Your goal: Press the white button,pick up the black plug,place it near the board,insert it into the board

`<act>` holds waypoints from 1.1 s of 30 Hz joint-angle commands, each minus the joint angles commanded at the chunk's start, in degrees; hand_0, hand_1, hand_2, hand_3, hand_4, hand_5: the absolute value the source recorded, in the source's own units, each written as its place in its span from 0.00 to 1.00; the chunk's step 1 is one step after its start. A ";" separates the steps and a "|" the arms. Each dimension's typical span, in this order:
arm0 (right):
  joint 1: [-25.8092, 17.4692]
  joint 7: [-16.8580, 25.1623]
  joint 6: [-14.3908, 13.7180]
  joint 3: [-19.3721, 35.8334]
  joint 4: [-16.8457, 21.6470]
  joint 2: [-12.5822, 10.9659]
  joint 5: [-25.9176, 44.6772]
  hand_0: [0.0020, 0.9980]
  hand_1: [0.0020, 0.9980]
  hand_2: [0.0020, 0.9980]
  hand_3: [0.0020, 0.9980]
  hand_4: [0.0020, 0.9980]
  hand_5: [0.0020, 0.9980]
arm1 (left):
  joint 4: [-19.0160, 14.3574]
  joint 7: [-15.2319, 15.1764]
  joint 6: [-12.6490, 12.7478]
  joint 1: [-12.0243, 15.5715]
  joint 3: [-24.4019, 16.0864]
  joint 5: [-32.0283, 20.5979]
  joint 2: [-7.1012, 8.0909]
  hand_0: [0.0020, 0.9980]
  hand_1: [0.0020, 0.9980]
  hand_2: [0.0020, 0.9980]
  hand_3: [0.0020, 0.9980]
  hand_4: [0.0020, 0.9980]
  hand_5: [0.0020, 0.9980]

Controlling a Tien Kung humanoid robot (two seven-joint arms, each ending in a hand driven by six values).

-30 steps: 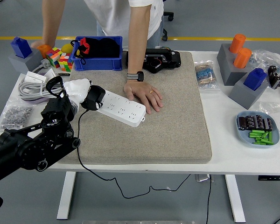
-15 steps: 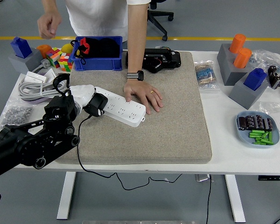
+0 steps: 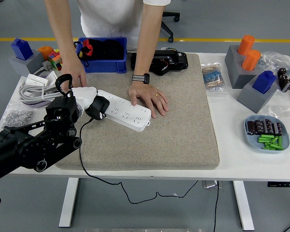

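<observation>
The white power board [image 3: 123, 110] lay slantwise on the grey mat [image 3: 154, 116] atop the white counter [image 3: 232, 145], and everything else is placed by it. The black plug [image 3: 97, 107] sat on the board's left end, its cord trailing off the mat toward the counter's near edge. The left hand [image 3: 79, 99], white-fingered on a black arm, was closed around the plug from the board's left side. One of the person's hands [image 3: 149, 98] pressed flat on the mat touching the board's far right edge; the other [image 3: 79, 76] hovered just beyond the board's left end. A blue bin [image 3: 100, 62] stood well behind the board.
</observation>
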 joint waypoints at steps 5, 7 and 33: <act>0.03 0.02 -0.04 0.07 -0.03 -0.02 -0.04 0.62 0.59 0.59 0.58 0.65 0.38 | 0.35 0.00 -0.40 -0.14 0.18 -0.28 0.04 0.17 0.13 0.18 0.33 0.51 0.00; 0.03 0.01 -0.03 0.06 -0.05 0.01 -0.03 0.62 0.59 0.59 0.58 0.65 0.38 | 0.60 0.00 -0.44 -0.20 0.33 -0.24 -0.05 0.17 0.13 0.18 0.33 0.51 0.00; 0.08 0.11 -0.11 0.09 -0.06 0.01 -0.04 0.62 0.59 0.59 0.58 0.64 0.38 | 0.12 0.00 -4.28 -1.18 -0.01 -1.64 -0.11 0.19 0.17 0.21 0.43 0.69 0.00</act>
